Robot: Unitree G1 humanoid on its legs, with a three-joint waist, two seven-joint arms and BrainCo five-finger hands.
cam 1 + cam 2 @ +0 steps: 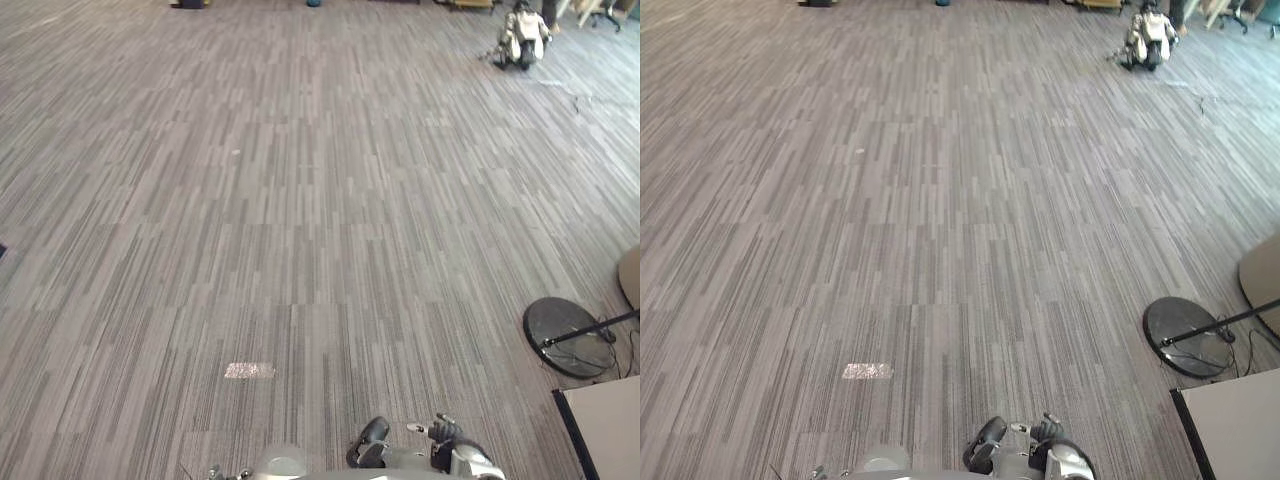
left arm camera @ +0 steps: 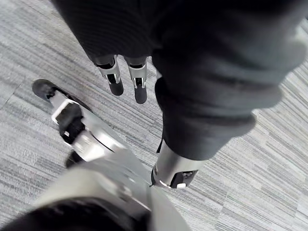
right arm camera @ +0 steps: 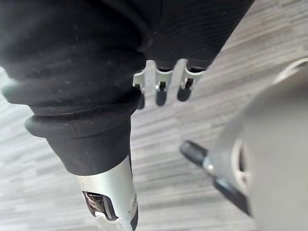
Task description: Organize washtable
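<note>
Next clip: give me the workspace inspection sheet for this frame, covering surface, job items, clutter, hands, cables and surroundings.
Surface: grey striped carpet floor; a pale table corner at the near right.
Job's things: nothing seen.
Clutter: pale patch on the carpet.
Hands: left hand and right hand hang over the carpet, fingers straight, holding nothing.
Cables: thin leads beside the round stand base.
Surroundings: a small white and dark machine far off to the right.
</note>
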